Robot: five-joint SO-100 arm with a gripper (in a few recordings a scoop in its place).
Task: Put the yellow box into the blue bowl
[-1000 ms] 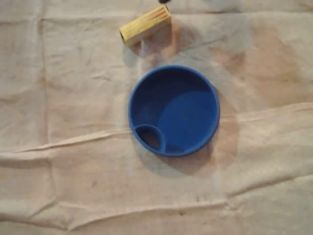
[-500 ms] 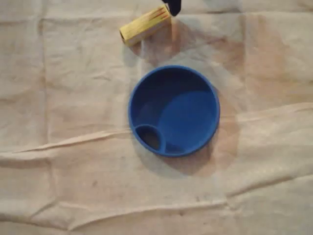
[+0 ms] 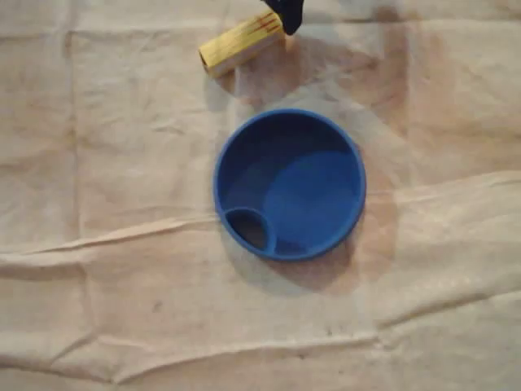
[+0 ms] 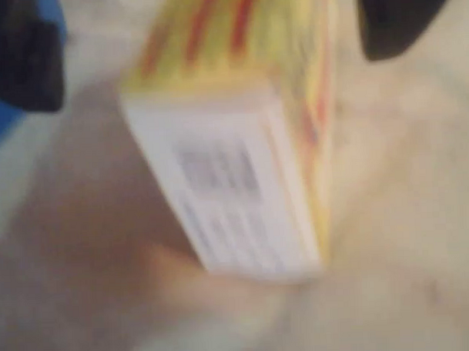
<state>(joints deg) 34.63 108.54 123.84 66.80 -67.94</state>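
Note:
The yellow box (image 3: 238,44) lies on its side on the cloth near the top edge of the overhead view, up and left of the blue bowl (image 3: 289,184). My dark gripper (image 3: 285,11) comes in from the top edge right at the box's right end. In the wrist view the box (image 4: 233,137) looms large and blurred, with red stripes and a white printed face, and sits between my two dark fingers (image 4: 402,15), which stand apart on either side of it. The gripper (image 4: 214,37) is open around the box. The bowl has a small round pocket at its lower left rim.
A wrinkled beige cloth (image 3: 122,285) covers the whole table, with raised creases running across below the bowl. A strip of blue (image 4: 1,122) shows at the left edge of the wrist view.
My gripper has come further down into the overhead view, from a sliver at the top edge to over the box's right end. Box and bowl have stayed put.

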